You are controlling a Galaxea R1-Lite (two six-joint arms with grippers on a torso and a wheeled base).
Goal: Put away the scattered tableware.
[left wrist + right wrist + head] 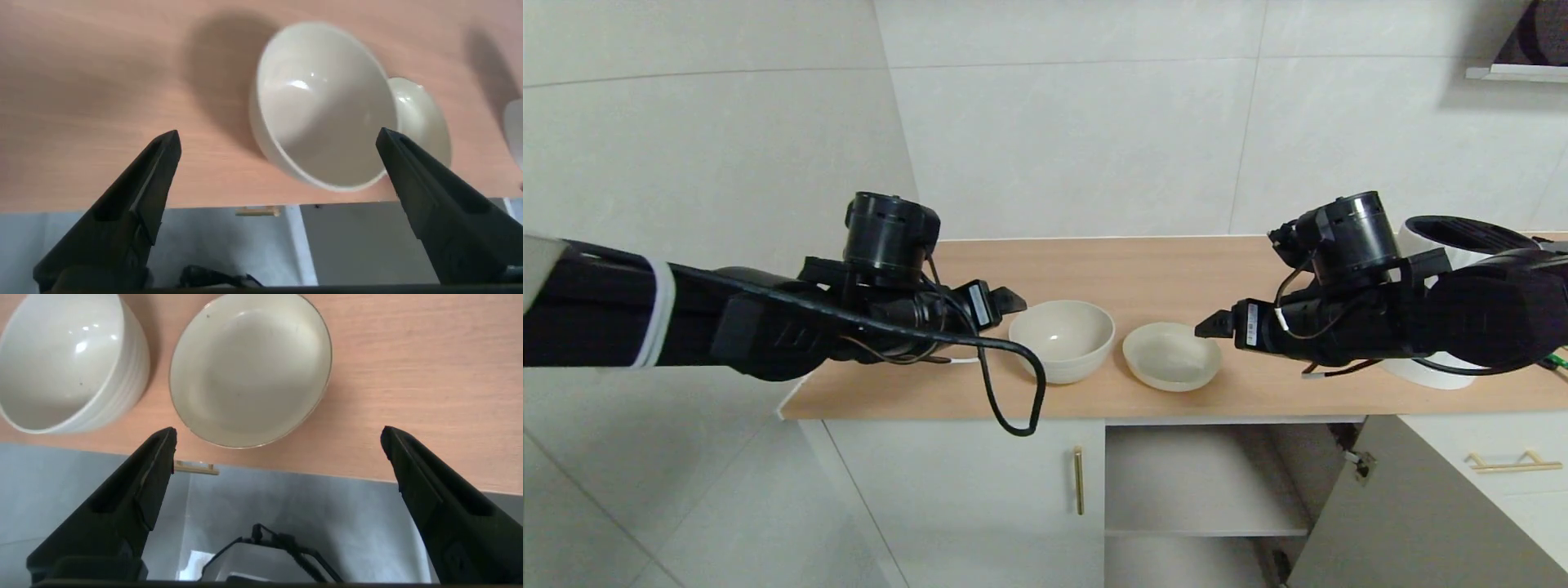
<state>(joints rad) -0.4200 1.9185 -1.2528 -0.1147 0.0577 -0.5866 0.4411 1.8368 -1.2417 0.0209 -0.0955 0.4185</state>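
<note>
Two cream bowls stand side by side on the wooden counter [1258, 269]: a deeper bowl [1062, 339] [323, 102] [69, 359] on the left and a shallower bowl [1173, 354] [252, 369] [421, 122] on the right. My left gripper [1005, 302] [278, 163] hovers open just left of the deep bowl. My right gripper [1213, 325] [278, 461] hangs open just right of the shallow bowl, above the counter's front edge. Neither holds anything.
A white round appliance [1454, 245] stands on the counter behind my right arm. Under the counter a cabinet [1192, 482] is open with its door [1405, 523] swung out at right; a closed door with a brass handle [1078, 480] is to its left. A tiled wall rises behind.
</note>
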